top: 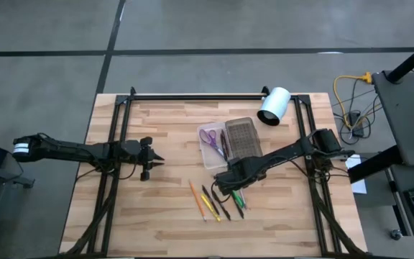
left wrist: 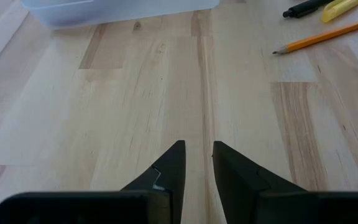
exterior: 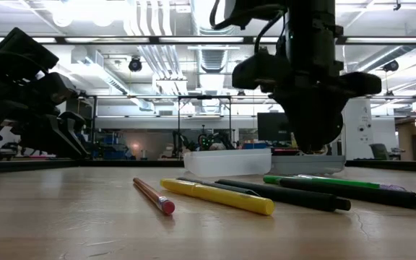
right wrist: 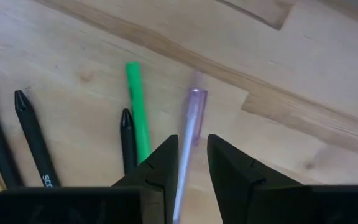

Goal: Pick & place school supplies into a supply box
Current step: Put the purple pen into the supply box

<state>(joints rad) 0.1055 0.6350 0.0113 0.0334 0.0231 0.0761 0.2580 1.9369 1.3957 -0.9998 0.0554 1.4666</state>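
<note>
The right pincer (top: 230, 181) hangs low over the scattered pens and pencils near the front of the wooden worktop (top: 164, 137), its fingers a narrow gap apart and straddling a pale purple pen (right wrist: 194, 115); whether the pads already touch the barrel cannot be told from this angle. A green pen (right wrist: 137, 106) and a black pen (right wrist: 127, 140) lie just beside it, with an orange pencil (top: 195, 199) and a yellow pen (exterior: 219, 196) farther along the row. The step in hand looks like the pick of the next writing tool. The next move would call for closing squarely on the purple barrel alone, lifting it clear of its neighbours, then carrying it the short way back to the supply box (top: 230, 142).

That box sits open just behind the pens, the purple-handled scissors (top: 208, 137) already in its clear tray, the ribbed grey lid half alongside. A white cylinder (top: 273, 106) lies at the worktop's rear edge, near the box but clear of the path.

The left pincer (top: 157, 158) waits well apart on the other side, fingers slightly parted and empty above bare wood. Open worktop lies between the two arms; the crowding is among the pens themselves, which lie nearly touching, so a wide or skewed grasp could nudge the green one.
</note>
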